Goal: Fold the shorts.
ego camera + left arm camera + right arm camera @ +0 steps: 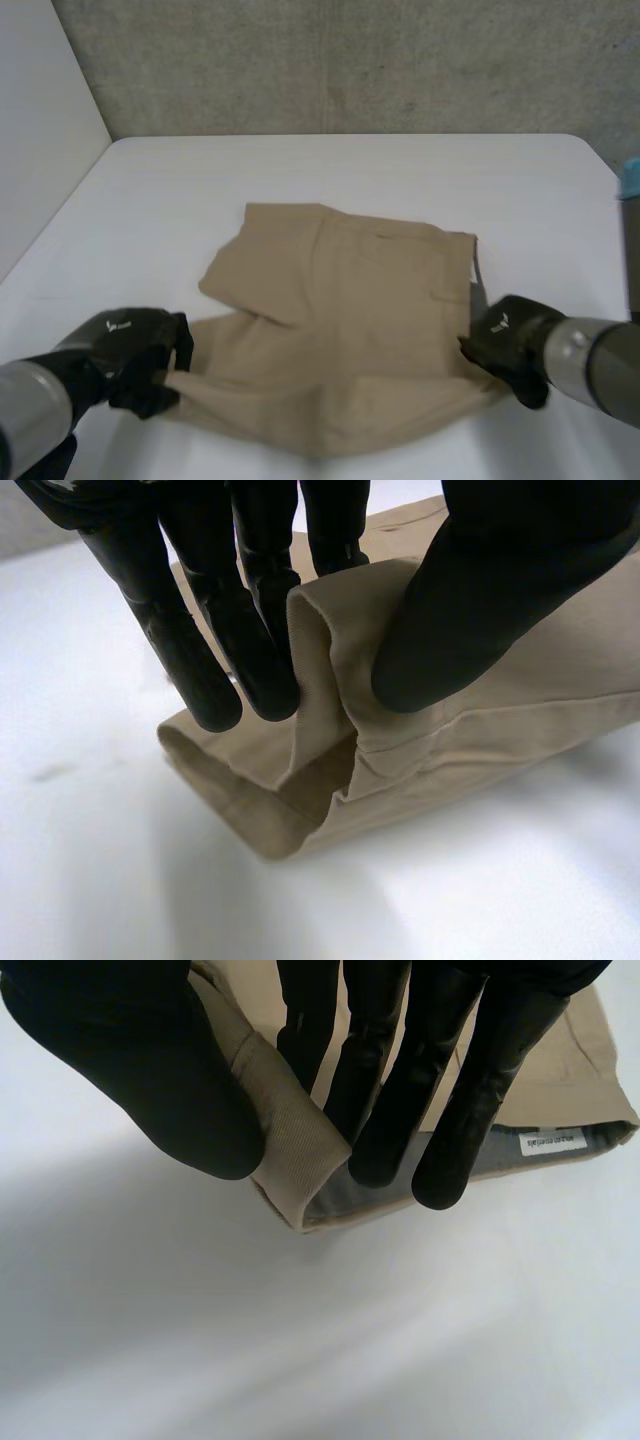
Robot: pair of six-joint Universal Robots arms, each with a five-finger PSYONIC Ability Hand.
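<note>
Tan shorts lie spread on the white bench, in its near half, with the waistband toward 3 o'clock and the legs toward 9 o'clock. The leg on the far side is partly folded over at about 10 o'clock.

From the head view, the left hand sits at the shorts' 8 o'clock and covers the leg hem it touches. The left wrist view shows the grip. A raised fold of the hem is pinched between the thumb on the outer face and the fingers on the other side. Below them the leg opening gapes, and its inside is in shadow and hard to make out.

The right hand is at the shorts' 4 o'clock, hiding the near waistband corner from the head view. In the right wrist view its thumb and fingers are closed on that corner, with the band's edge standing up between them. Just beside the fingertips the waistband shows its grey lining, which carries a small white label whose print is too small to read.

The right arm is cut off at 3 o'clock. A grey concrete wall stands behind the bench at 12 o'clock.
</note>
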